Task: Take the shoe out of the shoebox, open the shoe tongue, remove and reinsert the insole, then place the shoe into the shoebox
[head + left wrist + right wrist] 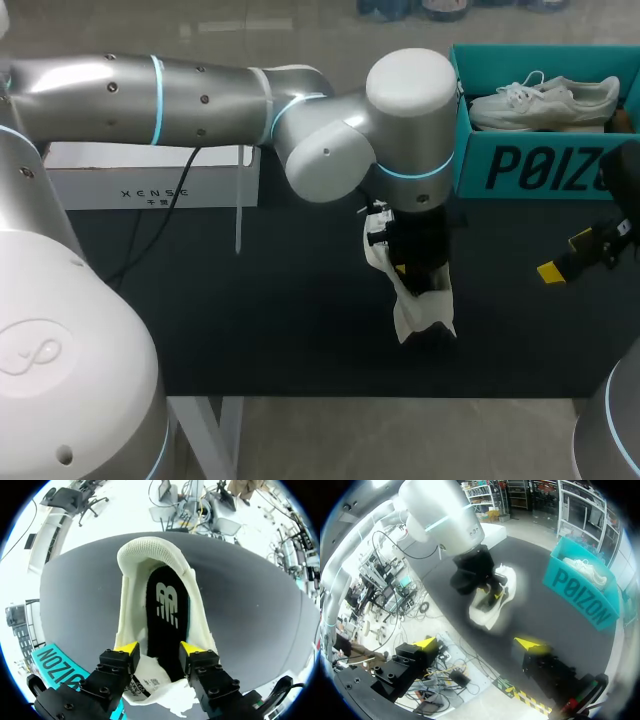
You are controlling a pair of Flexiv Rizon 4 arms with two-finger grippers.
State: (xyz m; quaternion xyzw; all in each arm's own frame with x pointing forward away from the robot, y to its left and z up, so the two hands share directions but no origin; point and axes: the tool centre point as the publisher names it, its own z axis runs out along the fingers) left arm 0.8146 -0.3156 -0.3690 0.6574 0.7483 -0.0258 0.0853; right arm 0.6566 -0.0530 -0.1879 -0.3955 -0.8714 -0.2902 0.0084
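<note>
- My left pincer (157, 648) hangs right over the shoe (131, 605), which stands on the dark table (250, 320), out of the shoebox (520, 165)
- Its two yellow tips are about half open, and I do not see them pinch anything
- One tip is over the white inside wall of the shoe, and the other is just beside the edge of the black insole (167, 620)
- The insole lies flat inside the shoe, and the tongue (150, 677) is folded forward under my pincer, so the mouth of the shoe is open
- I think the step now is the insole: grab it and lift it out
- To do it well, I should dip one tip under the insole's edge, close slowly on that edge alone, and not catch the soft lining with it
- Then I should pull up gently and straight, so the shoe does not tip over or slide
- My right pincer (477, 643) is well apart from the shoe, wide and holding nothing; it could come and hold the heel down
- The blue-green shoebox stands at the far side of the table, with another white shoe (545, 100) lying in it
</note>
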